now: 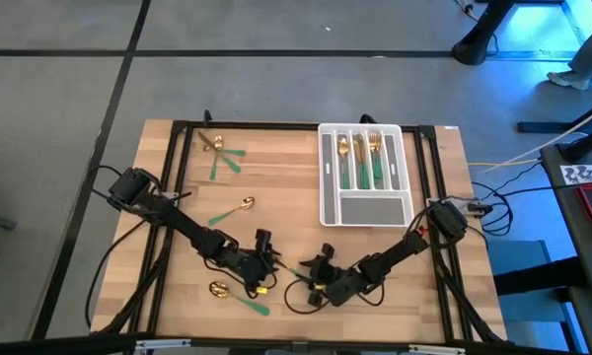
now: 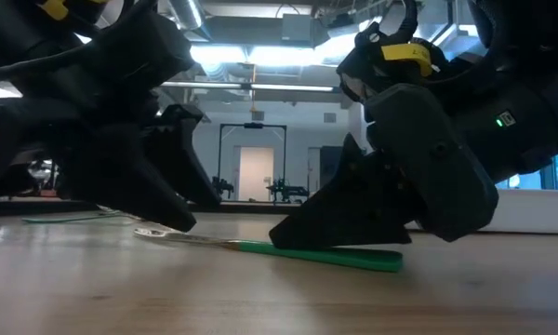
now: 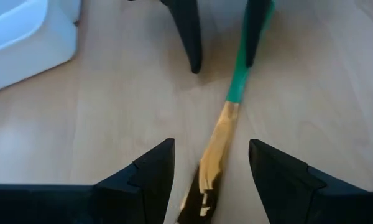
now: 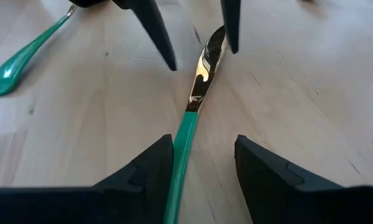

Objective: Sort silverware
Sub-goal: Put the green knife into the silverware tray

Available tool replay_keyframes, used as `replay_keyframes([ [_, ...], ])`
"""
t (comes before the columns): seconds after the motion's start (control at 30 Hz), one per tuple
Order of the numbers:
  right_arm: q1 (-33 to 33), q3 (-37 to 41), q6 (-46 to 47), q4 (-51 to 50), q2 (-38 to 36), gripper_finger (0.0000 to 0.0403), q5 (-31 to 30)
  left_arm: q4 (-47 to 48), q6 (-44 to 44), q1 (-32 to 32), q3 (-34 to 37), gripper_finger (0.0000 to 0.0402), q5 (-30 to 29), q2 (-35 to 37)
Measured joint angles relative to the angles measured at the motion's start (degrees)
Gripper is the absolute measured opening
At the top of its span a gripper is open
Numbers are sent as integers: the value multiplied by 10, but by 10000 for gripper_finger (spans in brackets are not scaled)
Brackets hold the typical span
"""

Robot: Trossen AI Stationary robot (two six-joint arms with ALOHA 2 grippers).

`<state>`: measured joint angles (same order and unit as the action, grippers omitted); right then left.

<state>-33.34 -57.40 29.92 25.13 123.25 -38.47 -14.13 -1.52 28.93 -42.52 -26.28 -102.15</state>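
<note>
Silverware is partly sorted: several pieces sit in the tray, others lie loose on the desk. I have both tools spread wide, left tool and right tool straddling one knife, gripping nothing.

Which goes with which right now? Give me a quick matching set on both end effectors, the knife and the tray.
Things:
1. left end effector
2. right end effector
3. knife
4. slotted tray

States:
A. holds sorted silverware
B. open, astride the green handle
C. lies flat on the table
D. open, astride the gold blade

Pairs: 1-D, 2-B, 3-C, 4-A
</note>
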Motion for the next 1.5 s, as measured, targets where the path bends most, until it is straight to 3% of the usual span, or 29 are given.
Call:
replay_keyframes([
  [0.47,0,-24,-34,-4,-40,172,-30,-4,-9,0,0,195,14,0],
  [0.77,8,-92,-24,-33,18,172,-62,4,-43,0,0,195,14,0],
  [0.97,21,-95,29,-38,53,170,-14,3,-46,3,0,195,14,0],
  [1.1,23,-97,77,-75,67,132,-10,2,-45,3,0,195,14,0],
  [1.27,23,-83,108,-93,68,25,-2,2,-42,3,0,195,14,0],
  [1.5,22,-58,134,-66,65,23,14,4,-59,3,0,195,15,0],
])
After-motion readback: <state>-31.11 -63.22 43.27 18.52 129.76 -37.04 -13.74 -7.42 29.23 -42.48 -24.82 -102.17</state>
